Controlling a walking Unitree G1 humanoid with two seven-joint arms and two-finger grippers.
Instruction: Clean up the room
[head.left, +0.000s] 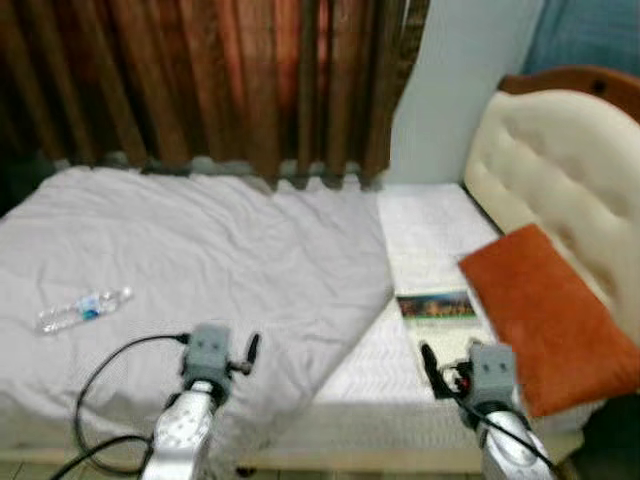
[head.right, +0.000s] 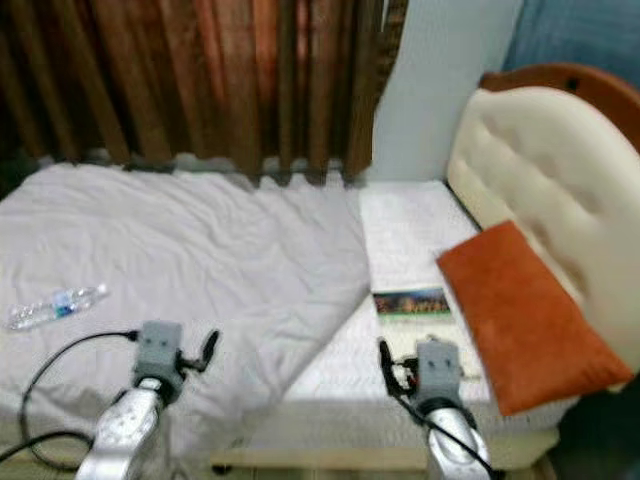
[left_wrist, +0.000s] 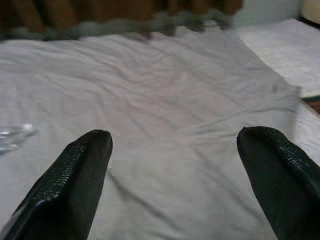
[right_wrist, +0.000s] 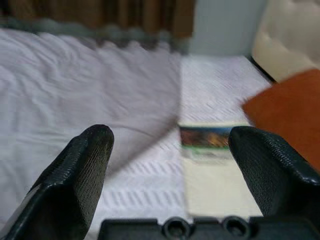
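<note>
Both arms raised at the near edge of the bed (head.left: 330, 405). Left gripper (left_wrist: 172, 142) has its fingers spread wide, nothing between them, pointing over the grey sheet (head.left: 200, 260). Right gripper (right_wrist: 170, 145) is likewise spread and empty, aimed at the bare white mattress strip near the headboard end. One black cable (head.left: 100, 390) loops off the left wrist, below the bed's near edge.

Items on the bed, counted: 1 bottle, 1 book, 1 cushion.

Book (head.left: 436, 306): flat on the bare mattress, just beyond the right gripper, beside the sheet's folded-back edge. Pale cover with a colourful picture band; any lettering is too blurred to read.

Cushion (head.left: 545, 320): one, orange-rust, rectangular, lying at the headboard end of the bed, its near corner close to the book.

Bottle (head.left: 82, 310): one clear plastic water bottle with a blue label, text unreadable, lying on its side on the grey sheet, well apart from the book, out past the left gripper.

Sheet is wrinkled, covers most of the bed, one corner turned back diagonally.

Headboard (head.left: 560, 170): cream, tufted, wood-trimmed. Brown curtains (head.left: 220, 80) hang along the bed's far side.
</note>
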